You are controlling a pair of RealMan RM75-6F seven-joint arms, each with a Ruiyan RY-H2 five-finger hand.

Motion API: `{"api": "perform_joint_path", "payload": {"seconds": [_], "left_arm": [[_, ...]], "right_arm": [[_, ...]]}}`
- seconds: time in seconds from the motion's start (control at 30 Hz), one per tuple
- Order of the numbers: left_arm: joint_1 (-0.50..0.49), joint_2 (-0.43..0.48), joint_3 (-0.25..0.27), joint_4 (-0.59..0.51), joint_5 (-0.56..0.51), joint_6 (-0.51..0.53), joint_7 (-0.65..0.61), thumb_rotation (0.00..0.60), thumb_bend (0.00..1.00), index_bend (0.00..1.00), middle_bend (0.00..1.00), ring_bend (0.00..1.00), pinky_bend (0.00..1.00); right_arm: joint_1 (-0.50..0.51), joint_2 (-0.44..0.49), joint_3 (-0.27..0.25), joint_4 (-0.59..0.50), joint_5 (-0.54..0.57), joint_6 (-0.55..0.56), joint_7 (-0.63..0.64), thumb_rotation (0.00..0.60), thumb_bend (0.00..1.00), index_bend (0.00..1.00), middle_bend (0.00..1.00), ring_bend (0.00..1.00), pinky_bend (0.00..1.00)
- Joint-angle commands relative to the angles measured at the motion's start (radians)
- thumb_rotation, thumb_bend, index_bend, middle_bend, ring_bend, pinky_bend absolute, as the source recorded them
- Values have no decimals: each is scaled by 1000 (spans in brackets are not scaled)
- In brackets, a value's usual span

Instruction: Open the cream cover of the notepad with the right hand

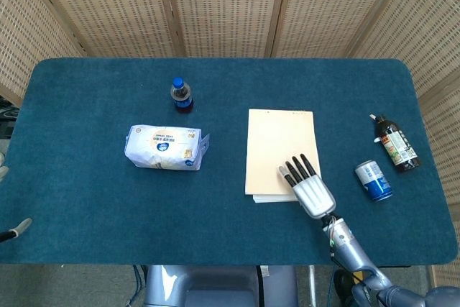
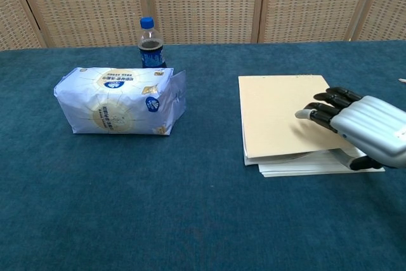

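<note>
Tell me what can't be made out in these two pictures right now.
- Right hand, both views: its back hides the fingers' undersides, so their hold on the cream cover is unclear.
- Can and brown bottle: head view only, labels too small to read; chest view's right edge cuts them off.
- Left hand: outside the chest view; mostly cut off at the head view's left edge.
</note>
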State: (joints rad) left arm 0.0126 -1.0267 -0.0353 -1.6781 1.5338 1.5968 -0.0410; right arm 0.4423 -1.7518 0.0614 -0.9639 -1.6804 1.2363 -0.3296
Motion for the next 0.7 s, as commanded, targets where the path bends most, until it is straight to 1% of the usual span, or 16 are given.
{"api": "perform_joint_path", "payload": {"seconds": [0.03,0.27,0.3,0.37,0.4,0.47,0.57,0.63,0.7], "left_arm": [[-2,-1,-1,-2,-3,-4,4,600,0,0,0,0,0],[-7,-1,-5,-7,-17,-15,9,600,0,0,0,0,0],[-7,0,-5,-7,-18,-16,8,600,0,0,0,0,0],[-7,0,-6,-8,-20,-17,7,600,0,0,0,0,0],[-7,1,-7,-8,-22,-17,6,600,0,0,0,0,0],[-9,2,-8,-8,-24,-20,3,600,0,0,0,0,0],[-10,3,-7,-8,-24,-23,1,600,0,0,0,0,0],[-9,4,-7,-7,-23,-21,-1,600,0,0,0,0,0],[-7,4,-6,-7,-22,-18,-4,600,0,0,0,0,0]], "right_arm": [[33,-15,18,21,18,-38,-7,600,595,118,130,55,33],[99,-43,58,57,62,-119,-31,600,595,124,133,55,33],[105,-45,62,60,69,-128,-33,600,595,133,142,61,35],[111,-48,67,62,78,-136,-37,600,596,179,195,107,78],[115,-48,70,62,80,-137,-39,600,600,205,227,138,108],[120,-50,69,66,78,-129,-38,600,613,280,317,223,206],[126,-55,58,90,60,-101,-15,600,650,462,496,374,403],[129,-60,50,109,47,-80,12,600,685,556,585,454,511],[131,-65,39,136,31,-55,55,600,712,617,639,507,584]]}}
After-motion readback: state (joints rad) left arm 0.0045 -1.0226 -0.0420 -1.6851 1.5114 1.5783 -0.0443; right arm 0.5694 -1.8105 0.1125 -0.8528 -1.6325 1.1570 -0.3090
